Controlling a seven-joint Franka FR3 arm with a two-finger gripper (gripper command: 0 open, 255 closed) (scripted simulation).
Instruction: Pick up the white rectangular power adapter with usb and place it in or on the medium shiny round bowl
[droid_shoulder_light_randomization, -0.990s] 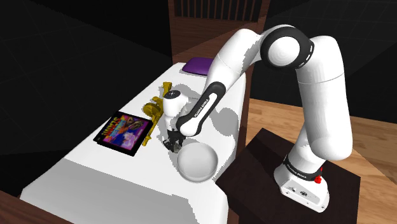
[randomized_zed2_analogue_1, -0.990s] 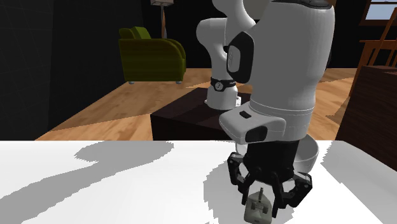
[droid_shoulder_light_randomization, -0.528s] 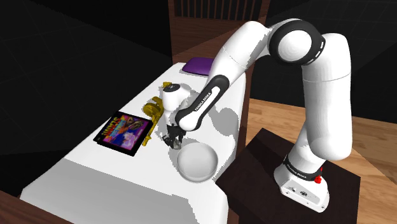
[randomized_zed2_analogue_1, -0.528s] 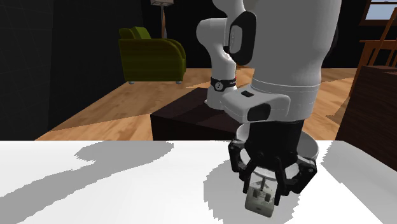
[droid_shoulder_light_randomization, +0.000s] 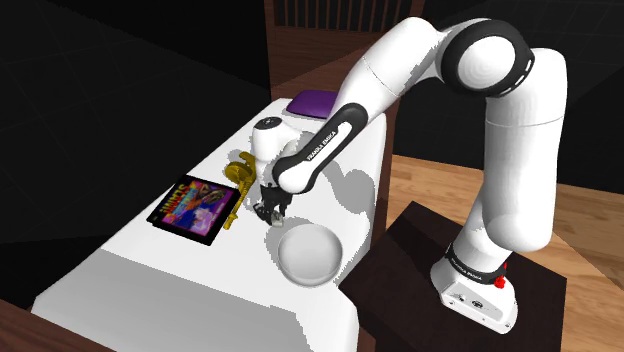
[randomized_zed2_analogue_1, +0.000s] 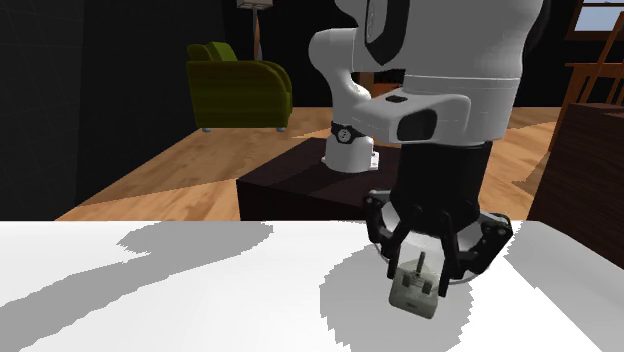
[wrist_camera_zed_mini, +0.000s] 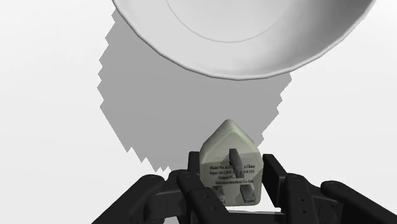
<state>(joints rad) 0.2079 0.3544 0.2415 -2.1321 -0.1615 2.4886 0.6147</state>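
The white power adapter (randomized_zed2_analogue_1: 414, 289) hangs above the white table, clasped between the black fingers of my gripper (randomized_zed2_analogue_1: 428, 270). From the wrist its pale body (wrist_camera_zed_mini: 230, 164) with printed label and prongs sits between the two fingers. The round grey-white bowl (droid_shoulder_light_randomization: 309, 254) stands on the table just beside the gripper (droid_shoulder_light_randomization: 268, 212), toward the shoulder view's lower right. Ahead of the held adapter, the wrist view has the bowl's rim (wrist_camera_zed_mini: 191, 60). The bowl is hidden behind the hand in the second exterior view.
A colourful flat box (droid_shoulder_light_randomization: 197, 207) and golden figures (droid_shoulder_light_randomization: 240, 175) lie toward the shoulder view's left of the gripper. A purple pad (droid_shoulder_light_randomization: 313, 102) rests at the table's far end. The dark stand (droid_shoulder_light_randomization: 470, 275) is past the table's edge (droid_shoulder_light_randomization: 365, 240).
The gripper has risen with the adapter in it, lifting it off the table; the arm's elbow has swung up and toward the shoulder view's right.
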